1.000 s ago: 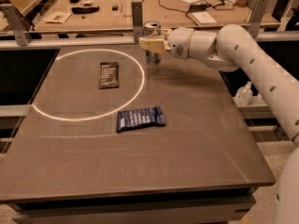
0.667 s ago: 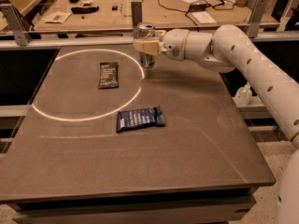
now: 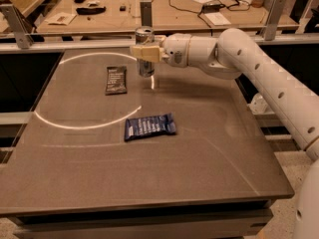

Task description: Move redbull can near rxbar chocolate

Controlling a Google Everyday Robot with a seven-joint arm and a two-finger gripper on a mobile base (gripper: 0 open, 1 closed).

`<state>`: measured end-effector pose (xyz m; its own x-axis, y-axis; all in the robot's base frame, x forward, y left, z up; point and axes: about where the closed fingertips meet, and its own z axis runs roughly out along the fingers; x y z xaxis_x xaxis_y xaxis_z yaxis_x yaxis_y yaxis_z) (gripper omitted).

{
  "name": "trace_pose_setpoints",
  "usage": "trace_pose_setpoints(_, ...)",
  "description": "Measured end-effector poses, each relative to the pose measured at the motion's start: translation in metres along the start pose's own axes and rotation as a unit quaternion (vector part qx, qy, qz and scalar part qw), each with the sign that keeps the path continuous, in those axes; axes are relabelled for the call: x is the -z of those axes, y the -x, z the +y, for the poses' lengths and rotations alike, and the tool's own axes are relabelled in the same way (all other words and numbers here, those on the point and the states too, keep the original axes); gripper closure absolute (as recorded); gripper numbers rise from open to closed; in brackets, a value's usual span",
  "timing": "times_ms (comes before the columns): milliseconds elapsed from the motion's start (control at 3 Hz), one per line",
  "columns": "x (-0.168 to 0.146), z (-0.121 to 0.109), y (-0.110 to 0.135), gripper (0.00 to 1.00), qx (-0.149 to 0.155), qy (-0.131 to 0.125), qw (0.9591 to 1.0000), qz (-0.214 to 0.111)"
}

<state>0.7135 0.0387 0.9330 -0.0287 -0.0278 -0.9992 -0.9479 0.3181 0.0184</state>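
The redbull can [image 3: 145, 66] is a slim silver-and-blue can with a shiny top rim, upright at the far middle of the table. My gripper [image 3: 144, 52] reaches in from the right on a white arm and is shut on the can's upper part. The can's base is at or just above the table surface; I cannot tell which. The rxbar chocolate [image 3: 116, 79] is a flat dark wrapper with white print at its far end, lying on the table a short way left of the can.
A larger blue wrapper with white text [image 3: 150, 126] lies nearer the front, below the can. A bright ring of light [image 3: 75, 126] marks the left half of the grey table [image 3: 209, 153]. A cluttered bench [image 3: 164, 14] stands behind a metal rail.
My gripper has carried the can leftwards along the far part of the table, closer to the dark bar. The two wrappers have not moved.
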Motion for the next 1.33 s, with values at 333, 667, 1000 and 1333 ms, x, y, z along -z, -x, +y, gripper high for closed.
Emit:
trace_pose_setpoints(333,-0.014,0.011,0.0,1.0,-0.001,0.016,0.9999,0.0)
trace_pose_setpoints(667,-0.023,0.017,-0.006,1.0,0.001,0.026,0.9996,0.009)
trace_pose_setpoints(1000,-0.03,0.02,-0.016,1.0,0.005,0.032,0.9993,0.02)
trace_pose_setpoints(1333,-0.032,0.021,-0.018,1.0,0.006,0.033,0.9992,0.023)
